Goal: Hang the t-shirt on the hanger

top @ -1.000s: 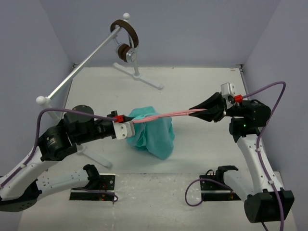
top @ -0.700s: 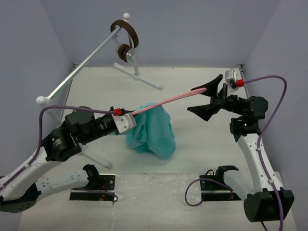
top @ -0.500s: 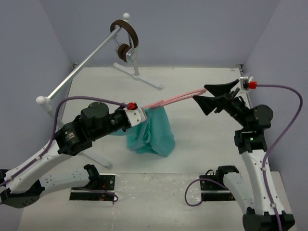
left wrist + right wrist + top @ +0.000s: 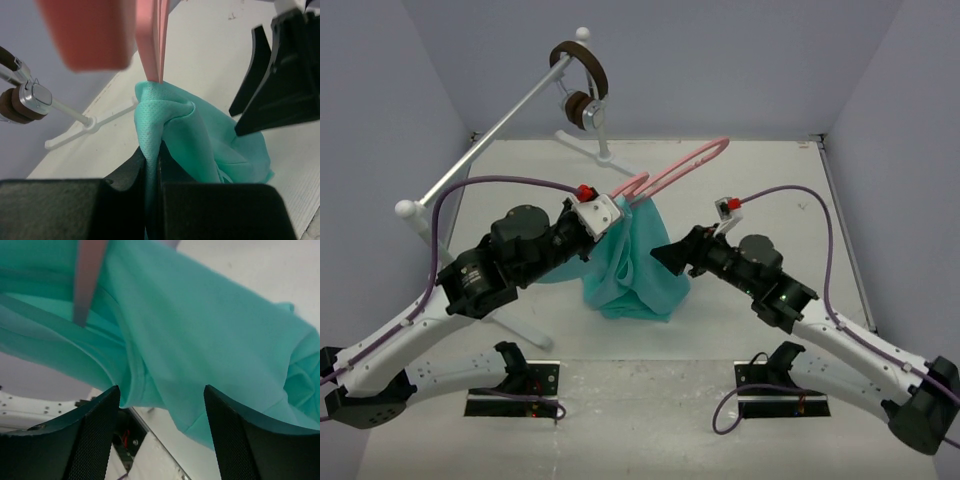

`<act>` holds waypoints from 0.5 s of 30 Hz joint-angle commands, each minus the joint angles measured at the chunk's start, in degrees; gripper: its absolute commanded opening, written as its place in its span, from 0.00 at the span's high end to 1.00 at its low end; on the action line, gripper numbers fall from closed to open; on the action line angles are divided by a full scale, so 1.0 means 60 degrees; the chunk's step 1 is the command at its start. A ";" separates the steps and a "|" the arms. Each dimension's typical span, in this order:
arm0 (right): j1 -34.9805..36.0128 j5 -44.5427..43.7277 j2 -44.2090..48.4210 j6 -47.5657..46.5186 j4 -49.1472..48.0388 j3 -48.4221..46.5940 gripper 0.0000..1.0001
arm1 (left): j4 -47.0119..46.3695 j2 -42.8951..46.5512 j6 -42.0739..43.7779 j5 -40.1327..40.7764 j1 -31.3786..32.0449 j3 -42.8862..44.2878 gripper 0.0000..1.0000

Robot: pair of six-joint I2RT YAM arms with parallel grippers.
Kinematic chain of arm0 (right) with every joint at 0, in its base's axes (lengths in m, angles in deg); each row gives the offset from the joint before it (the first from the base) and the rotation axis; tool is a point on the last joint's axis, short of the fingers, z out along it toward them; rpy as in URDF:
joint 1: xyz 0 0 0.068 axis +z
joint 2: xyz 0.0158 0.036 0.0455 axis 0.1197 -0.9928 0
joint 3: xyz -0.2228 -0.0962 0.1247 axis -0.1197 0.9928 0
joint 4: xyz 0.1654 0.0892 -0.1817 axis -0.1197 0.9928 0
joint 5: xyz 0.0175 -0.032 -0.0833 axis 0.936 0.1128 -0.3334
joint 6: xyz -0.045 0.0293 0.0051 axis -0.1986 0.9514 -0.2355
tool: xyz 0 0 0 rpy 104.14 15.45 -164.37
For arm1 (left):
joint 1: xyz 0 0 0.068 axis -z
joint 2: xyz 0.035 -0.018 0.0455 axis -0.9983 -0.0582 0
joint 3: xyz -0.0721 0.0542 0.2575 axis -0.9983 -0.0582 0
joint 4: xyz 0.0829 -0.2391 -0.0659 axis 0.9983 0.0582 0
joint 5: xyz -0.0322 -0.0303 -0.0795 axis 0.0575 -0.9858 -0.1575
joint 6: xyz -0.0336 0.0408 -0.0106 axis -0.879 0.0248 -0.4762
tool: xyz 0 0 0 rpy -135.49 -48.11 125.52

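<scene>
The teal t-shirt point(image 4: 638, 268) hangs bunched from my left gripper point(image 4: 611, 212), which is shut on a fold of it point(image 4: 150, 150) and holds it above the table. The pink hanger point(image 4: 682, 167) sticks out of the top of that fold and points up toward the back right; in the left wrist view it point(image 4: 152, 45) enters the cloth just above the jaws. My right gripper point(image 4: 667, 256) is open and empty, right beside the shirt's right side. In the right wrist view the shirt point(image 4: 200, 325) fills the frame between the spread fingers point(image 4: 95, 435).
A long white rail stand point(image 4: 490, 130) crosses the back left, with brown headphones point(image 4: 582, 85) hung on its upper end; they also show in the left wrist view point(image 4: 20, 100). Its foot point(image 4: 615, 160) lies behind the shirt. Grey walls close the back and sides.
My right gripper has let go of the hanger's end and swung down and left to the shirt. My left arm has shifted shirt and hanger, and the hanger now points to the back right.
</scene>
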 commanded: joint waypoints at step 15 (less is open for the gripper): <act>0.3169 -0.4389 -0.2587 0.0189 0.0105 -0.1875 0.56 | -0.1686 -0.0172 -0.0983 0.1526 -0.0071 -0.0367 1.00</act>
